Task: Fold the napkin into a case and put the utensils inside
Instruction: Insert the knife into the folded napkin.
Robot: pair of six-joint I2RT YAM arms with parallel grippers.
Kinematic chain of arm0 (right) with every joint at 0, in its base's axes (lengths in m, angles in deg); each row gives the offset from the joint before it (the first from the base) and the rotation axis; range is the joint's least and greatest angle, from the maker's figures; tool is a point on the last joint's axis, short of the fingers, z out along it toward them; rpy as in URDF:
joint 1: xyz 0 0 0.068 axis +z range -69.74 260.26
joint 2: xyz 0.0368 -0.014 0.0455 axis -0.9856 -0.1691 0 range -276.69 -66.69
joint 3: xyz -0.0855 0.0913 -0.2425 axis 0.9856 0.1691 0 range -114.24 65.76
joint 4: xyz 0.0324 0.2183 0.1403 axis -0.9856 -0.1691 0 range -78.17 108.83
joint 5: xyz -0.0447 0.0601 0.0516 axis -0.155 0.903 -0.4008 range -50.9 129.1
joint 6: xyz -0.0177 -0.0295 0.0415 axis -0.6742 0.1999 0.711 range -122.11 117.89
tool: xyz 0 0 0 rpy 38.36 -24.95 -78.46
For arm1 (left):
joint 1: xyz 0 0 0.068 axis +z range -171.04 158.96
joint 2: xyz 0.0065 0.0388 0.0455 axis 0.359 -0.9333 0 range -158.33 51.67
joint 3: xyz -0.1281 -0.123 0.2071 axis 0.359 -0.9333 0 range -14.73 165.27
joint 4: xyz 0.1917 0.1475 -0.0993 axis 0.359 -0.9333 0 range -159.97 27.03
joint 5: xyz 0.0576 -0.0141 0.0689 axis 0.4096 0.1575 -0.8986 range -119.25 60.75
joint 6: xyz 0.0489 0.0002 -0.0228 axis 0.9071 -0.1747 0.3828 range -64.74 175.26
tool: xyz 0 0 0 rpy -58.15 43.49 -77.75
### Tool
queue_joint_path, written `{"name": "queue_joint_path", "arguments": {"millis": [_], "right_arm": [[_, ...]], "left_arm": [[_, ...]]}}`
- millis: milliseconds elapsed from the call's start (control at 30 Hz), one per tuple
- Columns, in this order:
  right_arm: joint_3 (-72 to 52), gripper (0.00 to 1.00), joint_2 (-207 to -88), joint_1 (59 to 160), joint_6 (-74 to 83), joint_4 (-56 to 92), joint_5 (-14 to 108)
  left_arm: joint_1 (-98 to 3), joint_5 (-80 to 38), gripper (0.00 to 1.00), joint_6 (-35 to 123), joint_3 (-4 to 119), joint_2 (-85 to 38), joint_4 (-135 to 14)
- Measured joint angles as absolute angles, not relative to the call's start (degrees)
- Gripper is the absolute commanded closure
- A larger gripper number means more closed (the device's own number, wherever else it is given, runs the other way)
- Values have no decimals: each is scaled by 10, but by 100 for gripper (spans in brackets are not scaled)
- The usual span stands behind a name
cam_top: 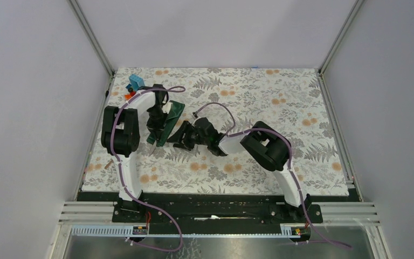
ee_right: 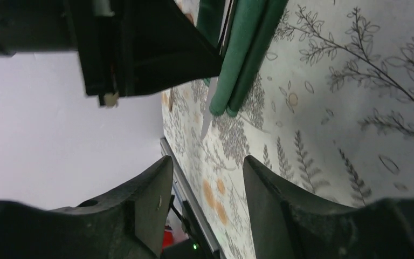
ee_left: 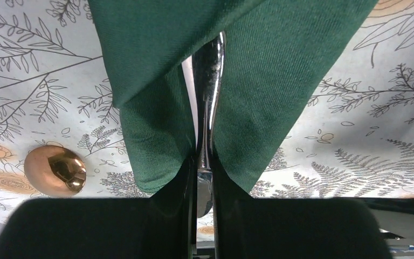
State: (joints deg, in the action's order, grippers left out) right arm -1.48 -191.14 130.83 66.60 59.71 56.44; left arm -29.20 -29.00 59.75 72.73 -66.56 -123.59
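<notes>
Dark green napkin [cam_top: 171, 120], folded into a narrow oblong case, lay on the floral table covering [cam_top: 259, 102] in the left half of the table, slanting away from the arms and a little to the right. The left gripper [cam_top: 154, 129] hung over the near end of this case. In the left wrist view its fingers [ee_left: 232, 216] were drawn almost together on a slim, shiny metal utensil [ee_left: 209, 81], which ran up from between them into the slit between two green folds [ee_left: 259, 81]. A brownish spoon bowl [ee_left: 54, 170] lay on the covering just beside the cloth, apart from it. The right gripper [cam_top: 177, 139] was moving low near the case's near end, on its right side, close to the left gripper. Its fingers [ee_right: 151, 199] stood well apart with only the patterned covering between them, gripping nothing. Beyond them the right wrist view showed the rolled green edges of the cloth [ee_right: 245, 59] and a pale pointed metal tip [ee_right: 207, 116] poking out past the fold's end; whether that tip belonged to the piece the left gripper held could not be told. A colourful toy block stack [cam_top: 136, 82] stood at the far left corner, well apart from the cloth.
</notes>
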Motion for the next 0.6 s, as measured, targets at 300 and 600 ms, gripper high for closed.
{"name": "queue_joint_path", "arguments": {"millis": [300, 600], "right_arm": [[-87, 59, -2003, 1324, 718, 610, 533], [-144, 56, -2034, 1326, 729, 592, 518]], "left_arm": [[-292, -287, 100, 598, 725, -647, -1226], [-292, -285, 100, 598, 720, -647, -1223]]}}
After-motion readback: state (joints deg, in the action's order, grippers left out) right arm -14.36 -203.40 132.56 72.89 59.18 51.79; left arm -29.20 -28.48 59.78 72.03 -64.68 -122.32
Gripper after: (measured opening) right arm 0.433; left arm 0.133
